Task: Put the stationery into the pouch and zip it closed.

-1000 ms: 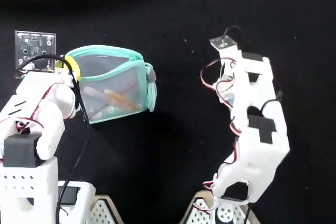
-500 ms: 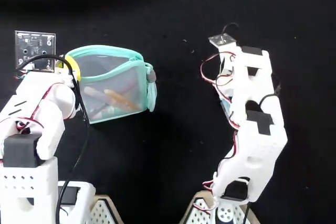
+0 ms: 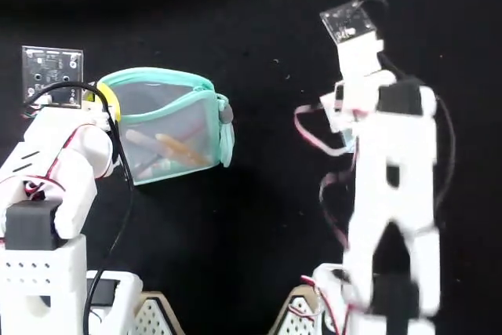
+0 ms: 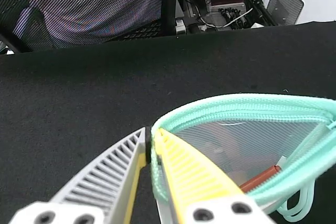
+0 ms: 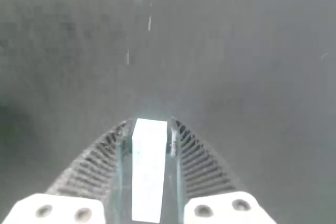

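Left gripper (image 4: 150,146) clamped on pouch (image 3: 169,123) rim; pouch at 9 o'clock on black table (image 3: 259,209). Right arm extended toward 12 o'clock, right gripper (image 5: 149,127) pinching white block (image 5: 148,177). Circuit board (image 3: 52,74) at 10 o'clock.

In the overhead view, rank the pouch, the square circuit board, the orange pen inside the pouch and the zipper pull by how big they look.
1. pouch
2. square circuit board, one corner under a cable
3. orange pen, long but thin
4. zipper pull
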Motion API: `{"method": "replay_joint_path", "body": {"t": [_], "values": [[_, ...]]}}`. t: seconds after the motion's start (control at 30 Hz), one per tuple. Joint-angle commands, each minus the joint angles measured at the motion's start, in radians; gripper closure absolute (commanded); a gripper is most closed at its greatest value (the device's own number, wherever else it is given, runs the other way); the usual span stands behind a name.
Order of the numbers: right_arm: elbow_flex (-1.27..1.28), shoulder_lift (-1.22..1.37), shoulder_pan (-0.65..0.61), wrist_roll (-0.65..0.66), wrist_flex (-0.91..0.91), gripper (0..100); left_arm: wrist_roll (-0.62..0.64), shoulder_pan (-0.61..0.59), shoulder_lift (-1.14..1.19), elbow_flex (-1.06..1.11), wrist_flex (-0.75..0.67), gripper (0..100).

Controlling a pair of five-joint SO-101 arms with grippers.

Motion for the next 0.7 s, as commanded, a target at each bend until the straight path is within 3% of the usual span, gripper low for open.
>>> {"method": "replay_joint_path", "body": {"t": [0.0,0.17,0.33,0.5,0.67], "values": [[-0.004,-0.225,-0.069,-0.094,-0.054,98.6,-0.006,0.007,0.028,0.193,0.012,97],[-0.044,-0.349,-0.275,-0.235,-0.112,98.6,-0.005,0.007,0.028,0.193,0.012,97],[-0.018,-0.361,-0.468,-0.308,-0.281,98.6,-0.005,0.007,0.028,0.193,0.012,97],[0.058,-0.364,-0.568,-0.39,-0.436,98.6,-0.005,0.007,0.028,0.193,0.012,97],[0.219,-0.364,-0.638,-0.47,-0.707,98.6,-0.005,0.007,0.028,0.193,0.012,97]]}}
